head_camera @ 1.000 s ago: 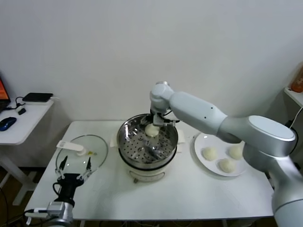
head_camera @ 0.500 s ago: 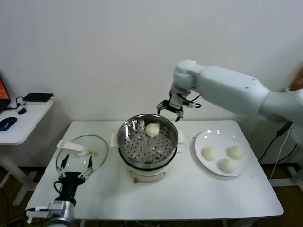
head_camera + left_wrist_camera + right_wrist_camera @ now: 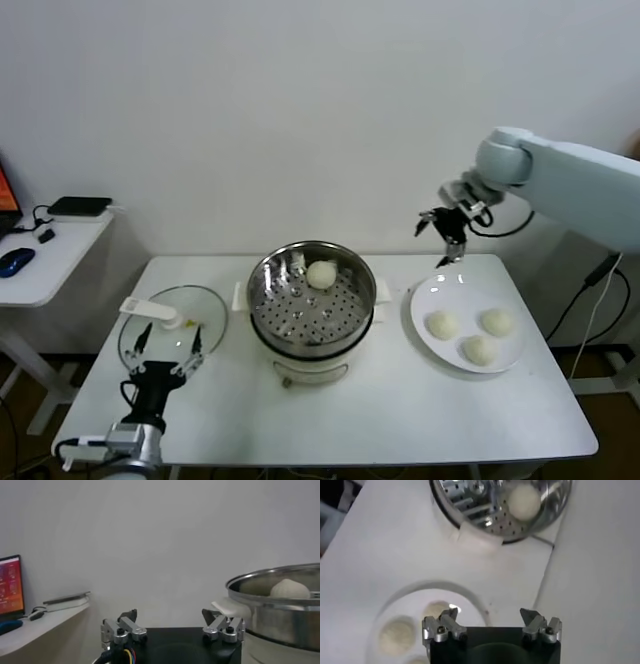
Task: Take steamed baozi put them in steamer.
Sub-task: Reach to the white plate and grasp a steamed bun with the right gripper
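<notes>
One smooth creamy bun (image 3: 321,274) sits on the perforated tray at the back of the steamer (image 3: 311,305); three more (image 3: 480,350) lie on a white plate (image 3: 424,303) beside it. White table (image 3: 330,420), plain white wall (image 3: 300,110). The right gripper (image 3: 441,237) hangs spread and empty above the plate's far edge. The left gripper (image 3: 165,352) idles, jaws apart, near the glass lid (image 3: 168,318).

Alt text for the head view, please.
One baozi sits in the steamer at table centre; three more wait on a plate to its right. The open, empty right gripper hovers above the plate; the left gripper idles by the glass lid.
</notes>
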`<action>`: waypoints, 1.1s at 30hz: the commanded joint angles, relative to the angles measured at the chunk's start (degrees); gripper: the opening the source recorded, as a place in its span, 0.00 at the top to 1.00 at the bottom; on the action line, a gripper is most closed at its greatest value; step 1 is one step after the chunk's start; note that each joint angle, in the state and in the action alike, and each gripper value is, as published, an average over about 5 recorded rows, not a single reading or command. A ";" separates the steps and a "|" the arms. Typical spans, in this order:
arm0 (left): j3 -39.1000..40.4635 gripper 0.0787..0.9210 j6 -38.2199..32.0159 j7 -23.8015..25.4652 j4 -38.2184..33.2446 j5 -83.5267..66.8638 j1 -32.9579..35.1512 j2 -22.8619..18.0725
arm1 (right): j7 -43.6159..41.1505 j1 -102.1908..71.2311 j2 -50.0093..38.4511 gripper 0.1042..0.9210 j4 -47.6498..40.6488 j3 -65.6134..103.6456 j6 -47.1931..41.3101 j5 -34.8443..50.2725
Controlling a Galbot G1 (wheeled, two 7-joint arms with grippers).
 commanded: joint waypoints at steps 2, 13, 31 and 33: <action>-0.14 0.12 -0.04 0.02 -0.32 0.00 0.22 0.04 | 0.82 -12.40 -5.46 0.12 -1.50 4.65 -8.36 -1.22; -0.55 0.12 -0.55 0.02 0.39 -0.10 0.61 0.03 | 0.31 -20.51 -0.10 0.12 -8.31 10.67 -4.48 -10.24; -0.70 0.12 -0.67 0.02 1.30 -0.31 0.76 0.15 | 1.48 -28.08 5.91 0.12 -17.22 18.20 -0.71 -14.90; -0.65 0.12 -0.69 0.01 1.38 -0.29 0.76 0.13 | 1.64 -28.40 6.52 0.12 -18.16 18.73 -0.31 -15.32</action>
